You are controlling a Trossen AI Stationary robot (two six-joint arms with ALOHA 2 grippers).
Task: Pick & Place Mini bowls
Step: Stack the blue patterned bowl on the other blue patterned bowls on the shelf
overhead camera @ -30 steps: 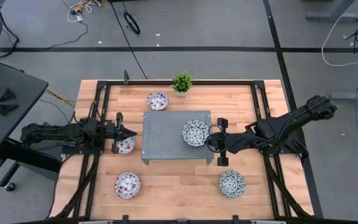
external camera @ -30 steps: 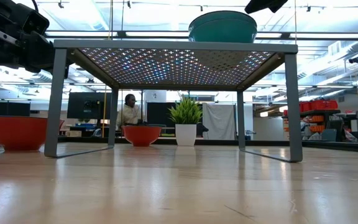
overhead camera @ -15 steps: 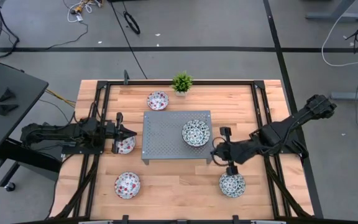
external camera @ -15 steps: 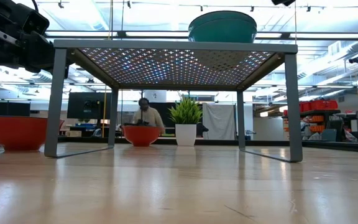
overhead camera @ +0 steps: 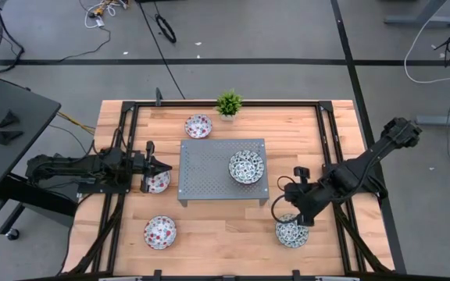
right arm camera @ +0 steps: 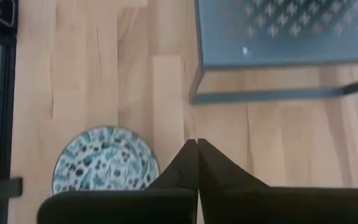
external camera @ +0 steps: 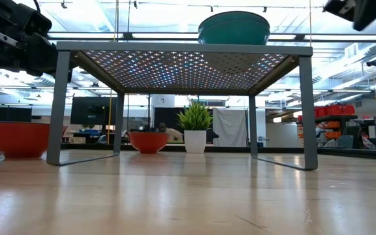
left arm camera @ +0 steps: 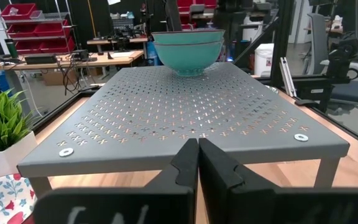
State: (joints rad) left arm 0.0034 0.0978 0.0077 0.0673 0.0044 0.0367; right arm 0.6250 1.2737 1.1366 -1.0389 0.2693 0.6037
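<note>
Two blue-green mini bowls, one nested in the other, stand on the grey perforated rack, toward its right side. Another blue-green bowl sits on the table near the front right, also seen in the right wrist view. My right gripper hovers shut just above and beside it, slanting down, touching nothing. Red-spotted bowls rest at the back, front left and left. My left gripper waits shut and level above the left one.
A small potted plant stands at the table's far edge behind the rack. The rack's right legs are close to my right gripper. Black frame rails run along the table's sides. Bare wood lies in front of the rack.
My right gripper has swung from beside the bowls on the rack toward the table's near edge, ending over the blue-green bowl on the table. It has tipped further downward and stayed shut. No bowl has moved.
</note>
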